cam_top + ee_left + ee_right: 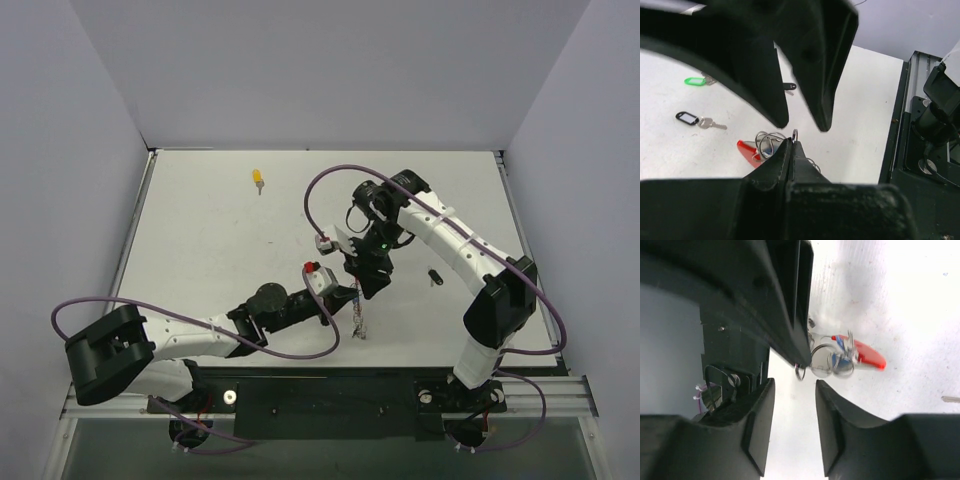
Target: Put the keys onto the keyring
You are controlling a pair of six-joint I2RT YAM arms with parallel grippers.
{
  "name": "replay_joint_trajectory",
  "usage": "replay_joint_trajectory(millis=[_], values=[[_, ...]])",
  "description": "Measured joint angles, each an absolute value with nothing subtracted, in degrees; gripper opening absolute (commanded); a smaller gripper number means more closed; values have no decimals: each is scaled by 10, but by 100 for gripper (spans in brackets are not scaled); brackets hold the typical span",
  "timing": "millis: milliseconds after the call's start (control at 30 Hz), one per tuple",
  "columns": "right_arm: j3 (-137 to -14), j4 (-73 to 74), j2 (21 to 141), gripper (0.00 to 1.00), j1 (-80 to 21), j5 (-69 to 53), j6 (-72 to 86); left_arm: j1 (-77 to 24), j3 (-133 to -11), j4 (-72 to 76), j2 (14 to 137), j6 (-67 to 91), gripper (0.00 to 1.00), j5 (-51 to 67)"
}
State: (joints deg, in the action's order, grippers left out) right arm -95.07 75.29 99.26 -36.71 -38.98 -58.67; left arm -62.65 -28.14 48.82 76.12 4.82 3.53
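**1 small ring pinched on the keyring**

The keyring point(761, 146) hangs above the table point(200, 260), near the front edge and about in the middle, just under the 2 gripper tips. It shows a red part and several silver wire loops that overlap each other. In the right wrist view something blue sits among the loops, but I cannot tell if it is a key head. A small ring point(795, 134) stands upright at the edge of this bunch.

4 keys lie on the table apart from the keyring. A silver key point(712, 124) hangs on a black-outlined tag point(687, 118), near the red part. The green key point(695, 80) and the black key point(789, 86) lie farther out. The yellow key point(258, 179) is well apart, at the back of the table.

The left gripper point(792, 146) reaches in from the left. Its jaws are clenched, and the thin wire of the small ring is caught between the tips. The right gripper point(795, 387) points down from above. Its jaws are released, with a clear gap and nothing in it. Its tips hang just beside the small ring.
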Motion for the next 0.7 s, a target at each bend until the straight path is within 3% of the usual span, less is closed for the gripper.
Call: replay_joint_trajectory(millis=[333,700], values=[[-916,743,955,45,-295,-522,-629,-585,-174,648,717,147,0,12],[-859,744,937,40,-281,-657,-711,-568,-157,717,781,239,0,4]])
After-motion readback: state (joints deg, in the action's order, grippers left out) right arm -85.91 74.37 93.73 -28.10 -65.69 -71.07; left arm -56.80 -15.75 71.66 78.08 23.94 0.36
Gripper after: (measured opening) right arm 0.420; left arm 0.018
